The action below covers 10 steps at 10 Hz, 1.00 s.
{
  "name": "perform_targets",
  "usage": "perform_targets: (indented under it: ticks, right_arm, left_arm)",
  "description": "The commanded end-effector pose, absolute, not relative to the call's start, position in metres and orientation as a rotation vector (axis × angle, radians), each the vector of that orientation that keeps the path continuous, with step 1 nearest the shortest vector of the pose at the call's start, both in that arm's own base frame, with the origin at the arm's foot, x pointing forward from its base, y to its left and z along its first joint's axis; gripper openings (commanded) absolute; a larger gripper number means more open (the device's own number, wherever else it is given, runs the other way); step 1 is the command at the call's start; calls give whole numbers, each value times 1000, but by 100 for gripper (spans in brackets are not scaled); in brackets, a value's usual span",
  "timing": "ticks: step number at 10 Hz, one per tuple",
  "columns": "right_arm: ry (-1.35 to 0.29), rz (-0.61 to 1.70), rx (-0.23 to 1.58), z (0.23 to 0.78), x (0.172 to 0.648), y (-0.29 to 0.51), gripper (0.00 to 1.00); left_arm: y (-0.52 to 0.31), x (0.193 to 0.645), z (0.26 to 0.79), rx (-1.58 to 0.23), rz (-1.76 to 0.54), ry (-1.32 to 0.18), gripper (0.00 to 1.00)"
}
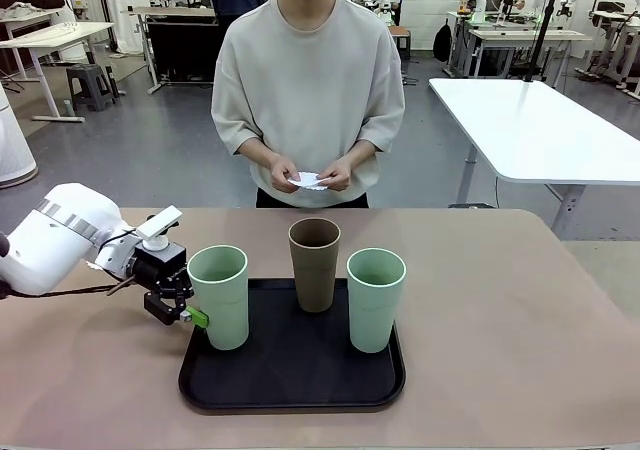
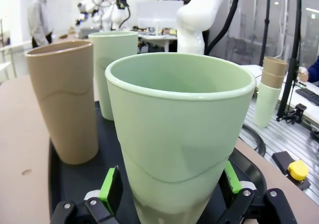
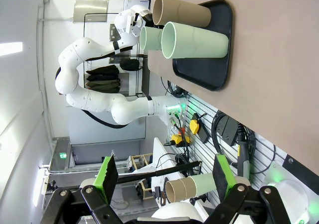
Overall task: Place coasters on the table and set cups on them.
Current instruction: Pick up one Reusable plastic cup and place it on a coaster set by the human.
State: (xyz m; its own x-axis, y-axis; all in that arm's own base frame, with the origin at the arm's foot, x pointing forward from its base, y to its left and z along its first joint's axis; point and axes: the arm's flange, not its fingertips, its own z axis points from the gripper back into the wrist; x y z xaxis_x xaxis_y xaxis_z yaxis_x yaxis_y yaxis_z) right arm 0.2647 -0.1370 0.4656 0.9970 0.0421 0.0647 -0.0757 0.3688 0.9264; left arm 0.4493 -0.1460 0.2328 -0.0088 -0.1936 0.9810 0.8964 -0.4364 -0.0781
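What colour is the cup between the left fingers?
Pale green cup; left wrist view shows it best.

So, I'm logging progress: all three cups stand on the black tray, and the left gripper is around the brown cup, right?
No: the left gripper is around a pale green cup, not the brown cup, as the left wrist view shows. All three cups do stand on the black tray.

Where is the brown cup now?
Front view: the brown cup stands at the back of the black tray, between the left green cup and the right green cup.
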Motion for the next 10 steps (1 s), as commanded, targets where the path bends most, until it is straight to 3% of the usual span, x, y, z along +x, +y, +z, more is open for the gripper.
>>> perform_targets:
  ticks: [1,4,5,6,7,8,10]
  right_arm:
    - [-38,79,1202,465,265,-137,100]
    - [-38,79,1202,465,265,-137,100]
    - [-38,79,1202,465,265,-137,100]
    - [-38,79,1202,465,265,-137,100]
    - [-38,79,1202,465,265,-137,100]
    - [-38,79,1202,465,265,-137,100]
    - [-38,79,1202,465,265,-137,100]
  left_arm:
    - [-150,453,230,-1410,-1610,-816,100]
    - [-157,450,230,-1414,-1623,-807,100]
    - [-158,450,230,-1418,-1627,-812,56]
    - [-159,450,230,-1422,-1628,-812,49]
    - [-159,450,230,-1429,-1626,-809,5]
    - [-160,450,230,-1437,-1619,-806,0]
    - [-157,451,231,-1455,-1610,-810,0]
